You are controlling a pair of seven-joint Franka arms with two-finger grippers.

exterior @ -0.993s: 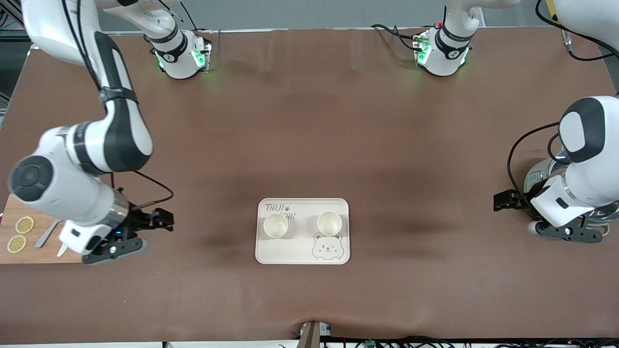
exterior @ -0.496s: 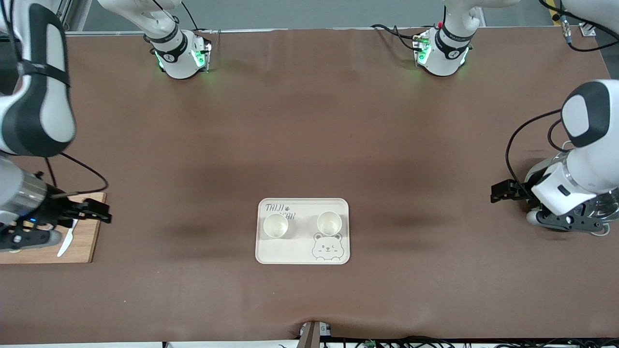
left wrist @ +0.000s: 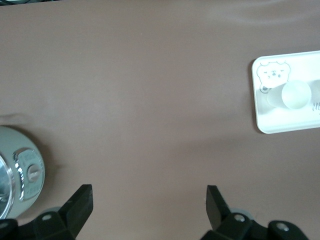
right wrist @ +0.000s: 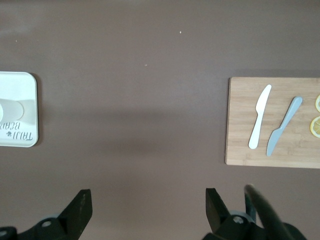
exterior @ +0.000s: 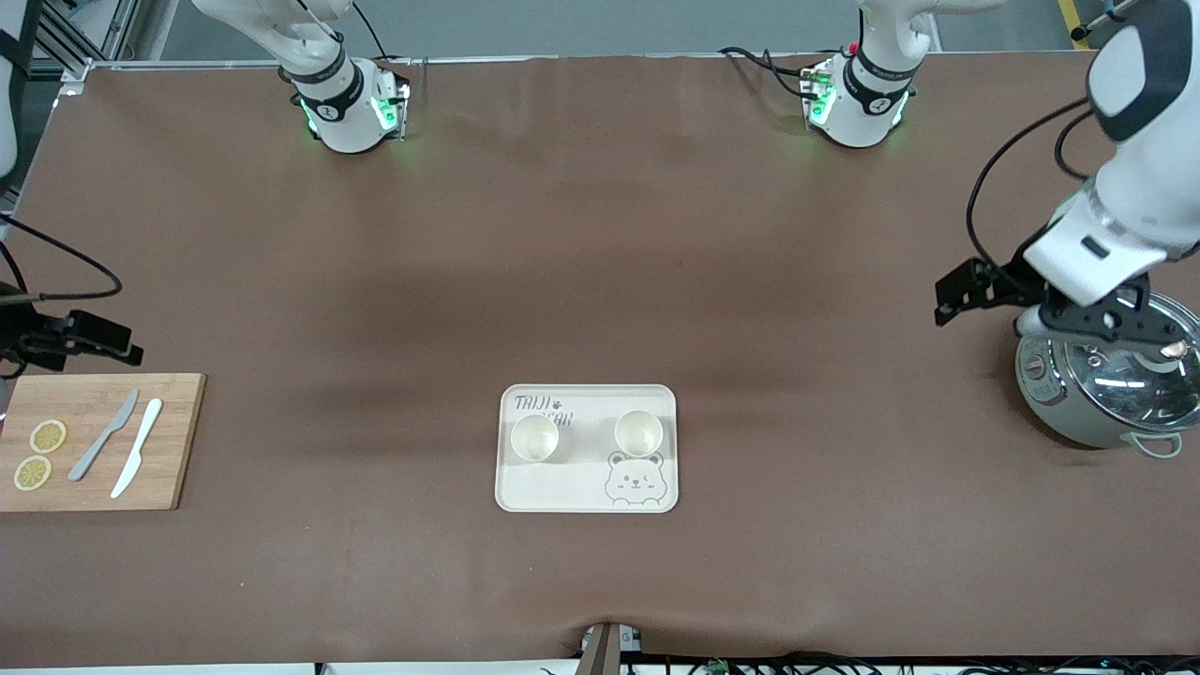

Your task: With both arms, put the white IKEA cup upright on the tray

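Note:
The cream tray [exterior: 586,497] lies in the middle of the table, nearer the front camera. Two white cups [exterior: 534,438] [exterior: 638,432] stand upright on it, side by side. The tray also shows in the left wrist view [left wrist: 280,126] with one cup [left wrist: 295,94], and in the right wrist view [right wrist: 22,135]. My left gripper [exterior: 1099,326] [left wrist: 149,200] is open and empty, up over a steel pot. My right gripper [right wrist: 147,202] is open and empty, up over the table by the cutting board; in the front view the arm behind it is mostly cut off at the edge.
A steel pot with a glass lid [exterior: 1106,394] [left wrist: 15,175] stands at the left arm's end. A wooden cutting board [exterior: 173,441] [right wrist: 240,125] at the right arm's end holds a grey knife [exterior: 103,436], a white knife [exterior: 136,447] and two lemon slices [exterior: 47,436].
Both arms have risen and the right one has drawn away toward its end of the table. The right arm has uncovered the cutting board. The left gripper has lifted over the pot. The cups and tray have not moved.

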